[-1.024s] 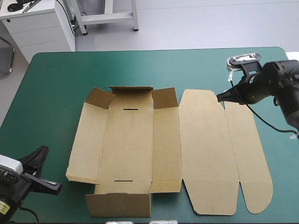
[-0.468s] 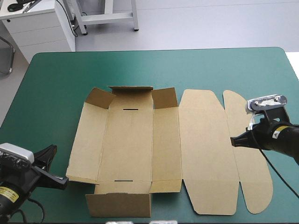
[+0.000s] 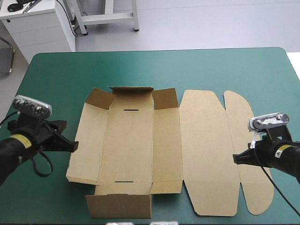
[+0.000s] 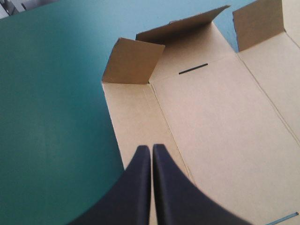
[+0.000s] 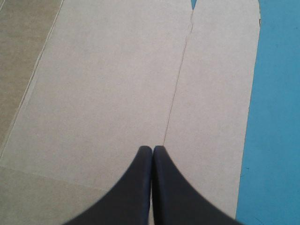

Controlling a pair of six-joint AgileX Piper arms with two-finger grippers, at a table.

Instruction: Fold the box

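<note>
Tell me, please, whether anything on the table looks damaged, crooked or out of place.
Nothing stands out. The box lies unfolded and straight on the teal-green cover, with no tear or dent visible. Some flaps at its far end stand partly up, which is normal for folding. Both pairs of jaws are shut, holding nothing.

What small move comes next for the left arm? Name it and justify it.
Probably pull the shut left gripper back to the left, away from the box, and open it. Its tips hover well above the left side panel's outer edge, and the panel lies nearly flat, not yet raised.
</note>
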